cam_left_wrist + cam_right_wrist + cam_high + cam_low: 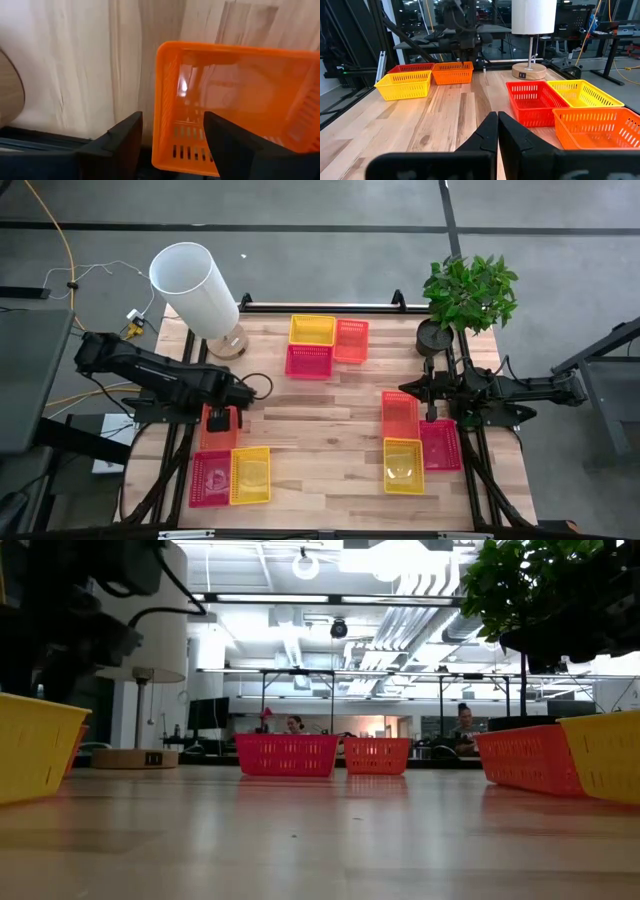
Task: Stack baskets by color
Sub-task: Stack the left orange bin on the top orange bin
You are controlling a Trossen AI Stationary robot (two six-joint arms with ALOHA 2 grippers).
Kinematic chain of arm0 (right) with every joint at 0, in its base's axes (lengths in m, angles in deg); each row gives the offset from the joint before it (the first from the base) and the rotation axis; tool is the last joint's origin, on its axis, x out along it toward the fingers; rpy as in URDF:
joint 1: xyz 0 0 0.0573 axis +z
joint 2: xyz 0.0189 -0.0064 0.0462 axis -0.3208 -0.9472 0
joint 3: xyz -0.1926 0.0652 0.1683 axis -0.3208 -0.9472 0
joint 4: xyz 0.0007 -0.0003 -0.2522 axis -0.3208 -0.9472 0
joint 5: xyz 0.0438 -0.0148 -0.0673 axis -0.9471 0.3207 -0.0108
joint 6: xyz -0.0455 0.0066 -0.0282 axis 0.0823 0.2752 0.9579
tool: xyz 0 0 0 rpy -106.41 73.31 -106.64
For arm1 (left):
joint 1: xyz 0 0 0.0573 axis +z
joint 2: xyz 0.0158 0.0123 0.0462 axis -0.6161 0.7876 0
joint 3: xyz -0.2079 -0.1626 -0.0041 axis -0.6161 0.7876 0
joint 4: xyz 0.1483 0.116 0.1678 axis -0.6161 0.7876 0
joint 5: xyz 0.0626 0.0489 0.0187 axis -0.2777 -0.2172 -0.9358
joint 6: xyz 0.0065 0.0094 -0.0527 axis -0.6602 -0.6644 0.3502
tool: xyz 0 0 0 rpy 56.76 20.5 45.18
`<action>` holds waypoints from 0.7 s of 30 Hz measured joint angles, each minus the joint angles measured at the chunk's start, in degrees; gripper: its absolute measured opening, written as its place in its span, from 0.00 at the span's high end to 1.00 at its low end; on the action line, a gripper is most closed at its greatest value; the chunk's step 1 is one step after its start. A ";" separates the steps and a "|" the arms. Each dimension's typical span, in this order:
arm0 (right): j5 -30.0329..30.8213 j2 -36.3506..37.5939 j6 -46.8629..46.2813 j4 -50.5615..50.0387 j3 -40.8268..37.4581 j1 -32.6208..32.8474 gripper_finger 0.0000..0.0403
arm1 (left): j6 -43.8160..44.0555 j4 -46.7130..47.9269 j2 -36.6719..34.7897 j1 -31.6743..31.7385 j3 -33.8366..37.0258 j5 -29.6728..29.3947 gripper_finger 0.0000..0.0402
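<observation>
My left gripper (222, 420) points down over an orange basket (218, 440) at the table's left side, and it is open. In the left wrist view its fingers (125, 145) stand on either side of the basket's short end wall (165, 100), one outside and one over the inside of the basket (240, 95). Just nearer lie a pink-red basket (211, 478) and a yellow basket (250, 475), side by side on the table. My right gripper (497, 117) is shut on nothing, level, at the table's right side (405, 390).
Three baskets sit at the far middle: yellow (312, 330), orange (351, 340), pink-red (309, 361). Three more lie at the right: orange (399, 415), yellow (403, 465), pink-red (440, 444). A white cylinder lamp (195, 285) stands far left and a potted plant (468, 295) far right.
</observation>
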 joint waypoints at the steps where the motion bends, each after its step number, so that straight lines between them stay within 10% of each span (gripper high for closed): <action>1: 0.00 0.00 0.00 0.00 0.00 0.00 1.00 | -0.34 -0.05 1.23 0.00 0.00 -0.39 0.50; 11: 0.00 0.00 0.00 0.00 0.00 0.02 1.00 | -0.64 -2.40 10.49 0.13 0.04 -2.66 0.53; 21: 0.00 0.02 0.00 0.00 -0.01 0.00 1.00 | -1.62 -3.85 14.84 0.14 -0.11 -2.90 0.97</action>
